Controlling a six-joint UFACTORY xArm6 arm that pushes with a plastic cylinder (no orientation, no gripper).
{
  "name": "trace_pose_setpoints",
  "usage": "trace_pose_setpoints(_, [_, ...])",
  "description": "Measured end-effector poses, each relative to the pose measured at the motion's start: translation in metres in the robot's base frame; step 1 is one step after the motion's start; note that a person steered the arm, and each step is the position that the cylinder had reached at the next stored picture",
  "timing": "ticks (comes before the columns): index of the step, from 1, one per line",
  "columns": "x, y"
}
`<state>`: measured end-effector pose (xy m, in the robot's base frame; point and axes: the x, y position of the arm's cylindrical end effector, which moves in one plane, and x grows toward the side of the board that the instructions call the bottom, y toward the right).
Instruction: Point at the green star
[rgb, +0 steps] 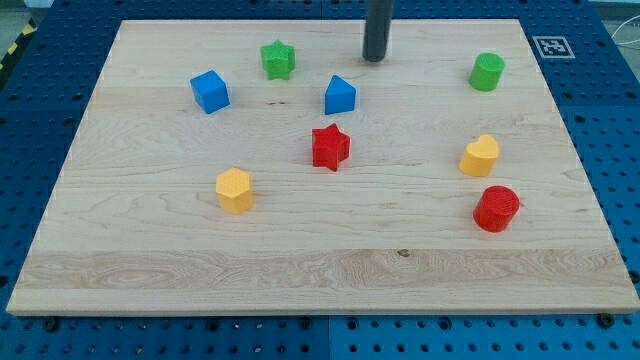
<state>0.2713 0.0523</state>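
Note:
The green star (278, 59) lies near the view's top, left of centre, on the wooden board (150, 230). My tip (375, 58) is the lower end of a dark rod that comes down from the view's top edge. It stands to the right of the green star, well apart from it, and just above and right of a blue block (340, 95).
A blue cube (210, 91) lies at the upper left. A red star (330, 147) is at the centre, a yellow block (235, 190) lower left, a green cylinder (487, 72) upper right, a yellow block (480, 156) and a red cylinder (496, 208) at the right.

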Motion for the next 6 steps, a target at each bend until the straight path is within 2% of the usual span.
trace_pose_setpoints(1, [-0.007, -0.055])
trace_pose_setpoints(3, [-0.057, -0.146])
trace_pose_setpoints(4, [-0.039, -0.194])
trace_pose_setpoints(5, [-0.002, -0.212])
trace_pose_setpoints(6, [0.015, -0.209])
